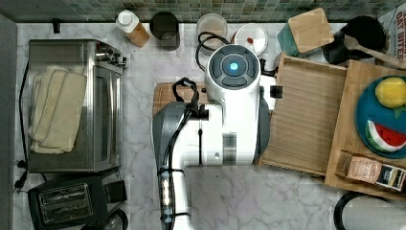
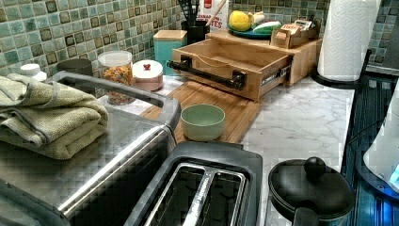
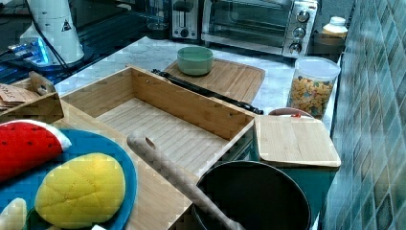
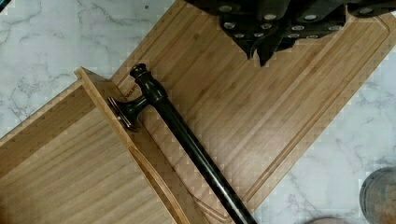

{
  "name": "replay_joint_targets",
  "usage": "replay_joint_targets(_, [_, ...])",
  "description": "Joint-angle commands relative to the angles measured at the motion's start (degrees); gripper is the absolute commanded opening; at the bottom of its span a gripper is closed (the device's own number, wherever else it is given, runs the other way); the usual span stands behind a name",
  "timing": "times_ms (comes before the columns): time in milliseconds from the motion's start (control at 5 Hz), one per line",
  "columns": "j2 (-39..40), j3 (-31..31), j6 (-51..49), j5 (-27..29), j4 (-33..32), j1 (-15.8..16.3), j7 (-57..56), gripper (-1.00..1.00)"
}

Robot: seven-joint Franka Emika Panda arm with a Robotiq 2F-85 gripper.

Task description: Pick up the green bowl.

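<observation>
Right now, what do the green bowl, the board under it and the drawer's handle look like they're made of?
The green bowl: smooth matte surface, uniform pale mint, thin rim; probably plastic or glazed ceramic, can't tell which. The cutting board: light wood, likely bamboo, with fine strip grain and a routed groove near the edge. The drawer handle: dark metal, bronze-like, with reddish glints on its round mount.

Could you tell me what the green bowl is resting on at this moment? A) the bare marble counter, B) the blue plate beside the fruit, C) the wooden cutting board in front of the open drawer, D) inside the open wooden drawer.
C: the left view shows the green bowl standing upright on the wooden cutting board, in front of the open drawer and its dark handle bar.
</observation>
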Motion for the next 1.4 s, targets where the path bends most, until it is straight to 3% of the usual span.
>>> replay_joint_targets(200, [-10.5,1.7,13.0,0.1,-17.2,1.9,6.1,-1.0])
replay_joint_targets(600, [-16.5,3.5,19.0,3.0,-27.4,3.3,11.9,-1.0])
replay_joint_targets(800, [-20.2,3.6,24.5,5.4,-33.8,4.7,12.1,-0.86])
replay_joint_targets(1000, [-19.4,3.9,22.9,6.2,-33.9,5.1,13.4,1.0])
replay_joint_targets(1400, [-16.7,6.4,22.8,5.2,-34.6,4.2,19.8,1.0])
